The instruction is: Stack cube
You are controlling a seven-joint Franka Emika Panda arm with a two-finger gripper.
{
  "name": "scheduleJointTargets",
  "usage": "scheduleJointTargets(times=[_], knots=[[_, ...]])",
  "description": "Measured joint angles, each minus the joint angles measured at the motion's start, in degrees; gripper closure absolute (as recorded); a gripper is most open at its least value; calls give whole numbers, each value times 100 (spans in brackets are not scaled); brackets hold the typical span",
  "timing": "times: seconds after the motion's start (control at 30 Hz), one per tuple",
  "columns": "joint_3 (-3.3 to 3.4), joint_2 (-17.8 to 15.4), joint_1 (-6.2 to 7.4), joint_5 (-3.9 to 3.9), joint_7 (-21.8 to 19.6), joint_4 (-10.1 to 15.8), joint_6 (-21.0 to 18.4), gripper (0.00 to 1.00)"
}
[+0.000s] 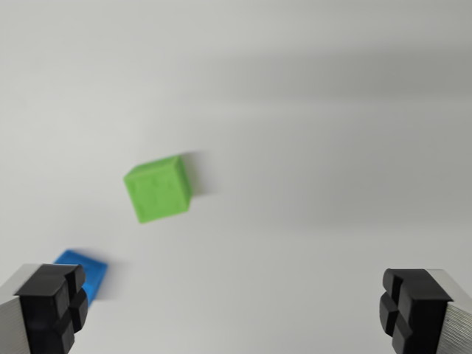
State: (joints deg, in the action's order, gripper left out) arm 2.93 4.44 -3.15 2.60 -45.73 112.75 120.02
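Gripper [234,310] hanging spread wide, holding nothing; green cube [158,189] sitting on white counter [332,147]; blue cube [82,271] lying partly behind left finger [50,306].

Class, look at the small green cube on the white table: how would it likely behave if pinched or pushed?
The small green cube looks rigid with flat faces, so it probably slides rather than rolls. Being small, it's likely light. The white table seems smooth, so a push may send it skidding.

Green cube [158,189], blue cube [82,271] obstruct left; right clear.
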Motion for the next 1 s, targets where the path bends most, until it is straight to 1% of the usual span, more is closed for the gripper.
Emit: scheduleJointTargets(times=[0.6, 0.83, 1.0], knots=[[0, 0, 3, 0, -4, 14, 5, 0], [-4, -13, 21, 0, -62, 92, 45, 0], [-13, -36, 39, 0, -144, 192, 116, 0]])
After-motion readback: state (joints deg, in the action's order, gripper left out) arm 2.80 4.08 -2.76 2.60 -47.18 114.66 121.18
